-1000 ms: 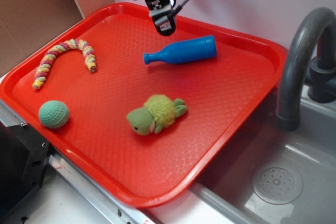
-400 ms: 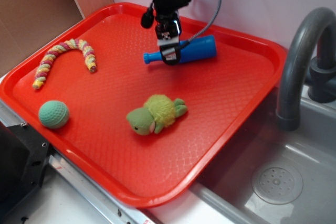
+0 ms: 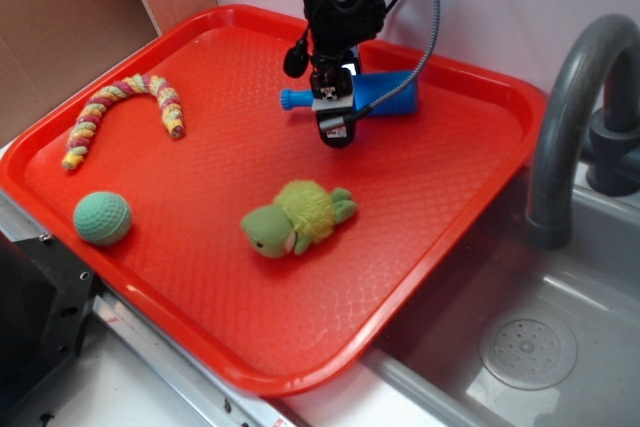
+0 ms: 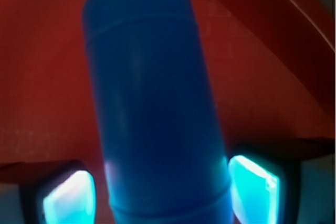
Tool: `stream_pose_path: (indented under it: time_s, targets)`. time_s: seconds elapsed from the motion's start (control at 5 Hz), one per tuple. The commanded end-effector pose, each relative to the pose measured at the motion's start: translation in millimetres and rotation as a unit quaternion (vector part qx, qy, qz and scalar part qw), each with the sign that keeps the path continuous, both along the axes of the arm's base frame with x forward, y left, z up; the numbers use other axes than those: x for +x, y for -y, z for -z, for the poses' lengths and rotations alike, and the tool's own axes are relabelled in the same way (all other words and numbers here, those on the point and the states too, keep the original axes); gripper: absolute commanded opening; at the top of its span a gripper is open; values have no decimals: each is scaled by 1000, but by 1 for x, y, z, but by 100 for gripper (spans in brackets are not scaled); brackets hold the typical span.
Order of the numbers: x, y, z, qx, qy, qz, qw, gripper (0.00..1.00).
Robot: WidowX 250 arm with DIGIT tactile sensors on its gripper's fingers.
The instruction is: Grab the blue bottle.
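On the red textured tray (image 3: pixel 200 277) we note, left to right: a braided rope toy (image 3: pixel 125 112), a knit green ball (image 3: pixel 102 218), a plush turtle (image 3: pixel 297 216), and the smooth plastic blue bottle (image 3: pixel 385 92) lying on its side near the back rim. A grey curved faucet (image 3: pixel 570 107) stands at right. The jaws (image 3: pixel 335 132) are apart, one on each side of the bottle's body; contact unclear. Arm reaches down from above.
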State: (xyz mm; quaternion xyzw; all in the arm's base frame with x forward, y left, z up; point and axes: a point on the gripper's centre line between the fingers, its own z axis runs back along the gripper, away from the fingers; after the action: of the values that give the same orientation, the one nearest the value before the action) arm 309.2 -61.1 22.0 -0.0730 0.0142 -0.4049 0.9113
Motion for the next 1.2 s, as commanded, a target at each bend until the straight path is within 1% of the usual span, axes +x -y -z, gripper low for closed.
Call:
stream_pose_path:
  time_s: [0.0,0.2,0.4,0.6,0.8,1.0]
  targets:
    - [10,11,1,14,16,9,1000,0]
    - [7,4,-10,26,25,0,999,0]
    - [-12,-16,-60,58,25,-80,995,0]
    - [-44,-26,-109,92,58,-205,973,0]
    - [-80,-25,-156,82,81,-328,938,0]
    - [-110,-32,-179,60,88,-359,927,0]
